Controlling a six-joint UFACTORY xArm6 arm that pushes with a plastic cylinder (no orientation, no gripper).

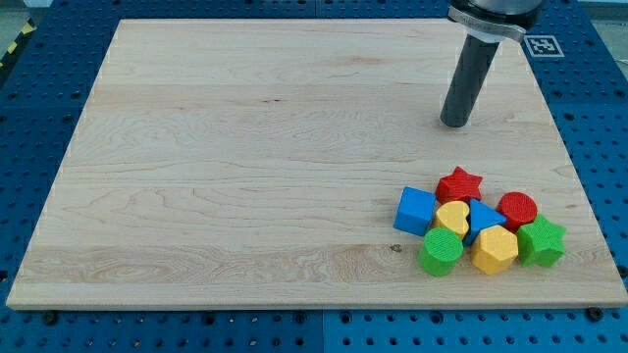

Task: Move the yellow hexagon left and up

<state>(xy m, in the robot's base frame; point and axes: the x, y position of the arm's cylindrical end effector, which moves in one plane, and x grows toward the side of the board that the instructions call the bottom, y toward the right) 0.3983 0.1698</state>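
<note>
Claw nowhere in view, so cannot tell wide or narrow; only a straight dark rod, with my tip [454,125] set down on the bare worktop [245,147] near the view's top right.

Well below my tip, toward the view's bottom and slightly to the view's right, sits the yellow hexagon [495,250], well apart from the rod, in the bottom row of a tight cluster. Pressed against it on the view's right, the green star [542,241]; just beside it on the view's left, the green cylinder [442,253]. Directly above it, nearer my tip, the blue triangle [483,218], with the yellow heart [452,218] touching that triangle on the view's left. Farther up and right of the hexagon, the red cylinder [517,209]. Closest to my tip, almost straight beneath it, the red star [459,184] at the cluster's top. Leftmost of all, below and left of my tip, the blue cube [415,211], beside the heart.
</note>
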